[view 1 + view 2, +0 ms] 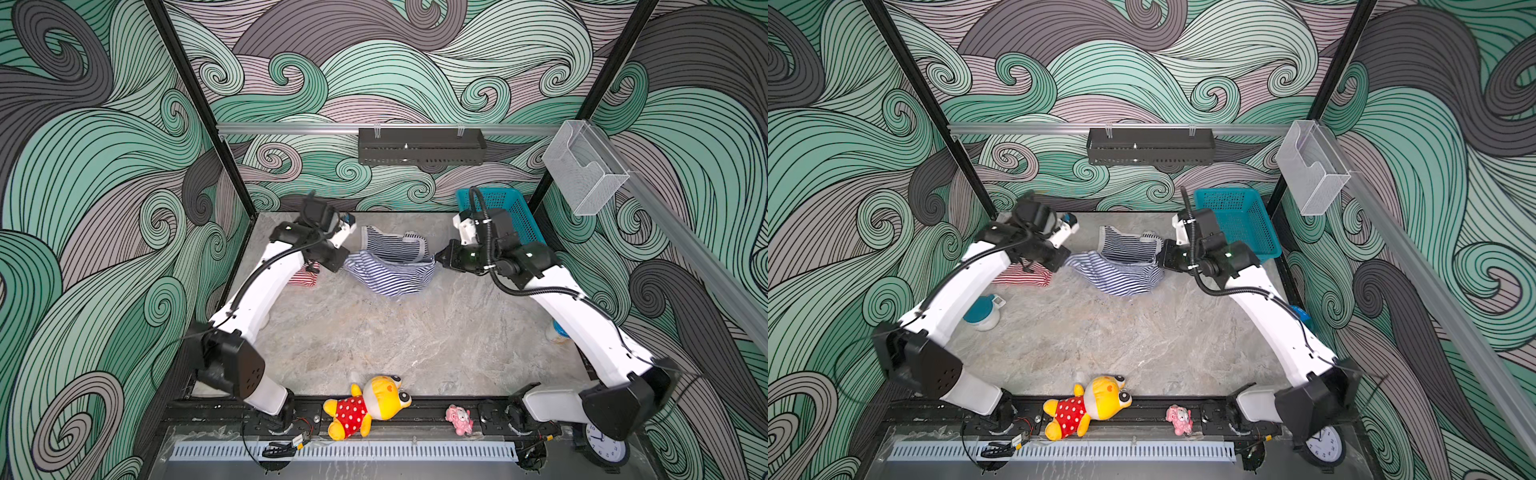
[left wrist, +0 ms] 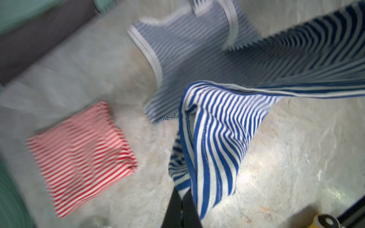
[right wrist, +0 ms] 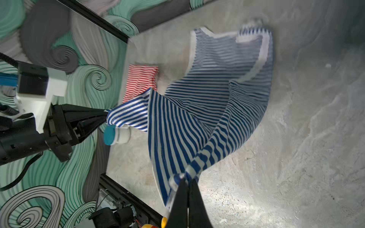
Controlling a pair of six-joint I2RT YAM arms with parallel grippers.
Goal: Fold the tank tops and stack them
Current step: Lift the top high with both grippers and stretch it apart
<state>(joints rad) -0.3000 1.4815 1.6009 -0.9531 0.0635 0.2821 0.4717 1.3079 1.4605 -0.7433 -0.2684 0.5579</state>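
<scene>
"Left wrist view, what's it giving you?"

"I've got my left gripper (image 2: pixel 180 195) clamped on a corner of the navy-and-white tank top (image 2: pixel 213 122), which hangs off the fingers above the table (image 2: pixel 276 158). The frame is smeared, though the stripes read fine."

"And your other arm?"

"On the right wrist view my right gripper (image 3: pixel 186 180) is pinched tight on the opposite corner of the same hem. Across the cloth I can see the left one biting its end."

"Where does the garment sit overall?"

"In both top views it's in the upper middle of the frame, strung between the two grippers. The hem edge is raised and sagging, and the white-trimmed strap end lies on the table toward the back wall."

"The red one?"

"In a top view the red-and-white tank top (image 1: pixel 1021 277) lies folded flat on the table, just left of the navy one and partly hidden under my left arm. The two tops are apart — not stacked."
</scene>
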